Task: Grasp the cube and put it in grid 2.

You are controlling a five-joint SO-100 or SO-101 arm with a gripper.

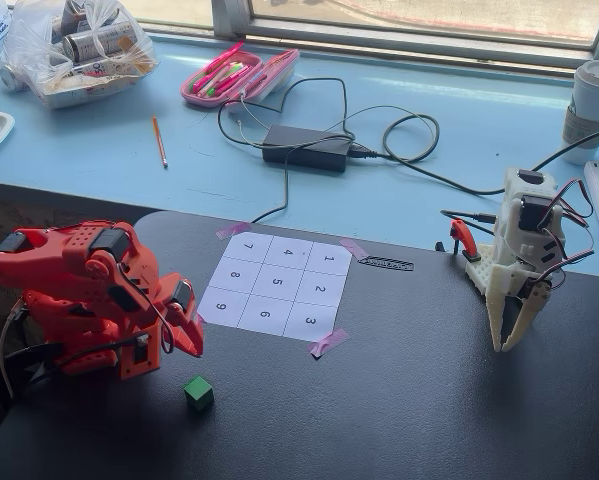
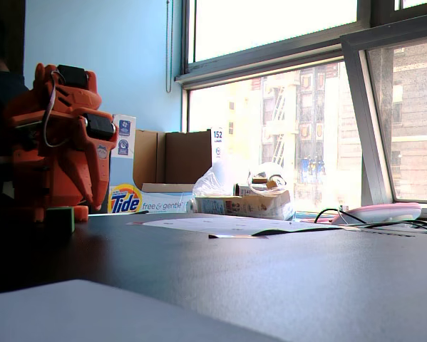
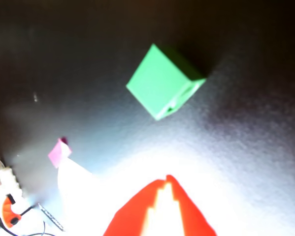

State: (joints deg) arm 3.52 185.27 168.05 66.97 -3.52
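The green cube [image 1: 199, 393] lies on the black table, near the front and left of the numbered sheet. It shows large in the wrist view [image 3: 162, 88] and dark at the arm's foot in a fixed view [image 2: 58, 219]. The orange arm [image 1: 79, 290] is folded at the left. Its gripper [image 1: 193, 343] points down a little above and behind the cube, and its red tips meet, empty, in the wrist view [image 3: 166, 181]. Grid 2 [image 1: 320, 290] is the middle cell of the sheet's right column, bare, to the right of the gripper.
A white second arm [image 1: 524, 260] stands at the right with its tip pointing down. Pink tape [image 1: 328, 343] holds the sheet's corners. A power brick [image 1: 306, 147] with cables, a pink case [image 1: 239, 76], a pencil [image 1: 159, 141] and a bag [image 1: 74, 45] lie on the blue ledge behind.
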